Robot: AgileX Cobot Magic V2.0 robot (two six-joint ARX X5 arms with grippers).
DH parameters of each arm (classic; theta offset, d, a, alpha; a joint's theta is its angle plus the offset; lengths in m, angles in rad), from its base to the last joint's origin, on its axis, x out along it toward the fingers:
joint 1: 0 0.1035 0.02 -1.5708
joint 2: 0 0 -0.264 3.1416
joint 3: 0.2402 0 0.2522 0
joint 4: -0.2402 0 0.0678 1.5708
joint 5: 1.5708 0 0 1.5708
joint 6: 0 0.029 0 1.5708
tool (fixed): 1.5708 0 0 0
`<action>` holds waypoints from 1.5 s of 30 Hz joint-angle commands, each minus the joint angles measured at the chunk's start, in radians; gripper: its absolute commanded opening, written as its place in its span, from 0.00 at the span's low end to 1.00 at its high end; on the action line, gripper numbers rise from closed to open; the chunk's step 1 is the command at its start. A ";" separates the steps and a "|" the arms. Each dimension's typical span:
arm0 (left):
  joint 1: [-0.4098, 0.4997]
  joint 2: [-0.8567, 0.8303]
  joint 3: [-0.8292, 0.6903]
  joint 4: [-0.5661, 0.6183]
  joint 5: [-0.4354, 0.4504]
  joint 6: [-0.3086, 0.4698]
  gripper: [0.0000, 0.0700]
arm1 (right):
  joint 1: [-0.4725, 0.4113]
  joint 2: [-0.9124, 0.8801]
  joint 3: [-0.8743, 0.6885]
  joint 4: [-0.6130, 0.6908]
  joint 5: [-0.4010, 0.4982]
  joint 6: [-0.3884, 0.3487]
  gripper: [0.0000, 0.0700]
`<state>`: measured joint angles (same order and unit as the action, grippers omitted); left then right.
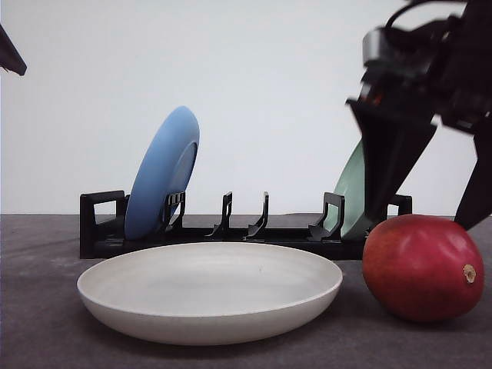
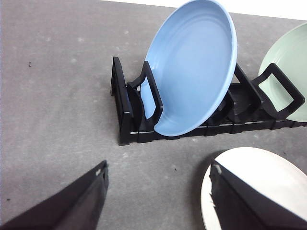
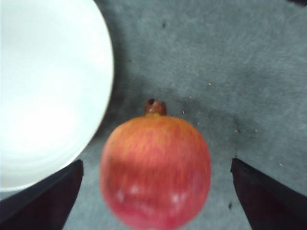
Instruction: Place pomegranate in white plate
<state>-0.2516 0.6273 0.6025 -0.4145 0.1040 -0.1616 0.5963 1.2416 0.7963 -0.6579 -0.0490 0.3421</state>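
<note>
The red pomegranate (image 1: 423,265) rests on the grey table just right of the white plate (image 1: 209,288), which holds nothing. My right gripper (image 1: 424,207) hangs open right above the fruit, one dark finger on each side. In the right wrist view the pomegranate (image 3: 156,170) lies between the spread fingers (image 3: 43,201), stem nub pointing away, with the white plate (image 3: 48,86) beside it. My left gripper (image 2: 158,206) is open with nothing in it, over bare table near the white plate's rim (image 2: 207,191).
A black dish rack (image 1: 231,231) stands behind the white plate, holding a blue plate (image 1: 163,173) at its left end and a pale green plate (image 1: 354,192) at its right end, behind my right gripper. A bit of my left arm (image 1: 9,54) shows high at the left edge.
</note>
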 commanded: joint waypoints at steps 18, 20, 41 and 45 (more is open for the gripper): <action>-0.001 0.006 0.006 0.010 0.002 -0.005 0.56 | 0.009 0.136 0.021 -0.002 -0.056 -0.013 0.72; -0.001 0.006 0.006 0.010 0.002 -0.008 0.56 | 0.008 0.136 0.041 -0.037 -0.056 -0.042 0.72; -0.001 0.007 0.006 0.010 0.002 -0.009 0.56 | 0.213 0.478 0.512 -0.170 -0.086 -0.203 0.72; -0.001 0.007 0.006 0.010 0.002 -0.010 0.56 | 0.258 0.549 0.555 -0.113 -0.089 -0.203 0.72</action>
<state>-0.2516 0.6281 0.6025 -0.4145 0.1040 -0.1699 0.8401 1.7708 1.3228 -0.7828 -0.1354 0.1524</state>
